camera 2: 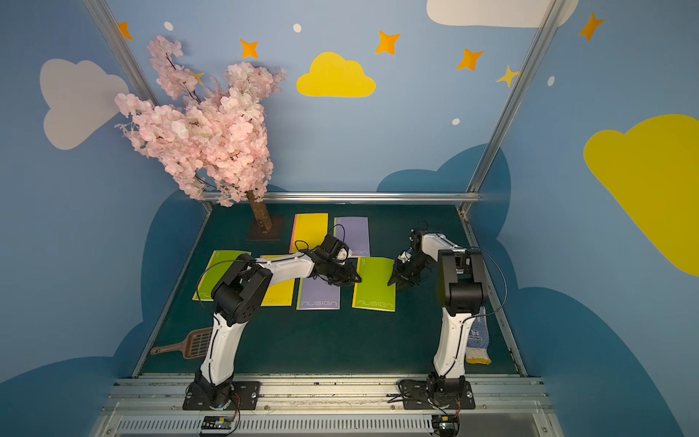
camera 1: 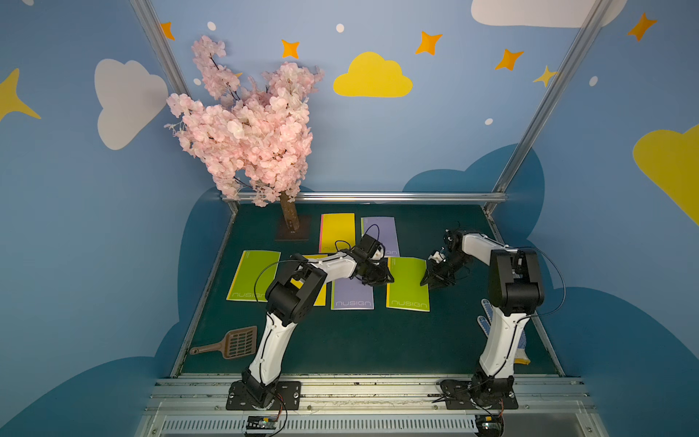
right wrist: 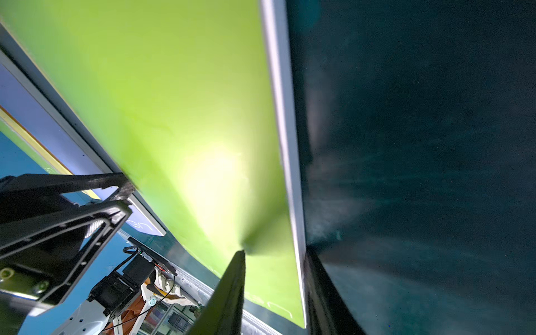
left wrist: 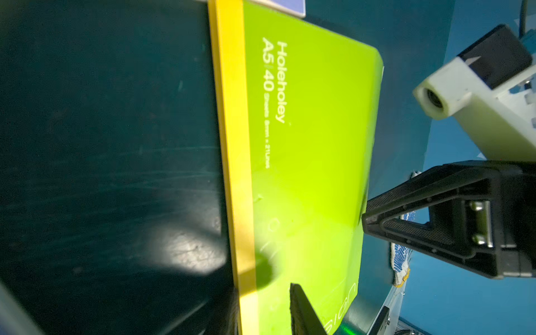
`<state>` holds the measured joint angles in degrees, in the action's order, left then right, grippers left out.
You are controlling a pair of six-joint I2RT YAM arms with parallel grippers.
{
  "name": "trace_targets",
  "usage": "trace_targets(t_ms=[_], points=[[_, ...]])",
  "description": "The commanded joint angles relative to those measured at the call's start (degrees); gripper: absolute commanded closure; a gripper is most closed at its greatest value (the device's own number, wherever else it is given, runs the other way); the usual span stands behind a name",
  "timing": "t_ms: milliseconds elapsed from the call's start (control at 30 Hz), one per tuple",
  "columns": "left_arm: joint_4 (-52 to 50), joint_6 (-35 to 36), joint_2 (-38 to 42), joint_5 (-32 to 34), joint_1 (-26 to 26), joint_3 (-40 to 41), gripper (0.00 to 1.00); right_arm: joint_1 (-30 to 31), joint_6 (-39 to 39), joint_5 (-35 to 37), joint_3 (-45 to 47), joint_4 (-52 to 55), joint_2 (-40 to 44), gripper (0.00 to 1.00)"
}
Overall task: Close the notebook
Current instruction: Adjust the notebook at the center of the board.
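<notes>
Right wrist: right jaws narrowly parted astride notebook (right wrist: 174, 116) edge; left jaws parted, empty

Front-middle mat (camera 1: 378, 340) bare; notebooks (camera 1: 351, 295) crowd centre; tree (camera 1: 289, 217) blocks far-left corner

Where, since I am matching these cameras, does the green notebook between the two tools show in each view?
In a top view: green notebook, rightmost of the near row.
In a top view: the same place.
Left wrist: fills the middle of the picture, lettering readable.
Right wrist: covers much of the picture, white page edge beside the mat.
Shared landmark: the dark green table mat.
</notes>
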<state>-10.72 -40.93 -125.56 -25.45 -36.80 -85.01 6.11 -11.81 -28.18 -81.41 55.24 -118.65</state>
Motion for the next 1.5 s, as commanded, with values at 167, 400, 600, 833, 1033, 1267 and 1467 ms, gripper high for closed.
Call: trace_targets(t_ms=[167, 400, 600, 833, 1033, 1267, 1467], points=[[-1.9, 1.4, -3.5, -0.9, 0.9, -3.2, 0.67, 1.1, 0.4, -0.5, -5.0, -2.9, -4.2, 0.66], [-2.6, 1.5, -4.7, -1.7, 1.2, -5.4, 0.67, 1.2, 0.6, -0.8, -7.7, -1.9, -6.2, 0.66], [-2.3, 1.4, -3.8, -1.8, 0.9, -4.0, 0.68, 1.7, 0.4, -0.8, -6.3, -2.3, -4.8, 0.66], [-0.4, 0.4, -1.8, -1.6, -0.9, -0.1, 0.69, 3.0, -0.1, -0.8, -4.8, -2.8, -3.1, 0.66], [0.8, -0.3, 0.3, -0.8, -2.0, 3.3, 0.69, 4.0, -0.6, -0.6, -2.8, -3.8, -1.8, 0.66], [1.3, -0.4, 3.1, 1.1, -1.8, 6.8, 0.69, 4.9, -1.2, -0.6, -0.1, -5.2, -0.5, 0.66], [0.2, 0.1, 3.4, 1.7, -1.3, 6.5, 0.69, 5.9, -1.7, -0.8, 0.3, -5.5, 0.0, 0.66]])
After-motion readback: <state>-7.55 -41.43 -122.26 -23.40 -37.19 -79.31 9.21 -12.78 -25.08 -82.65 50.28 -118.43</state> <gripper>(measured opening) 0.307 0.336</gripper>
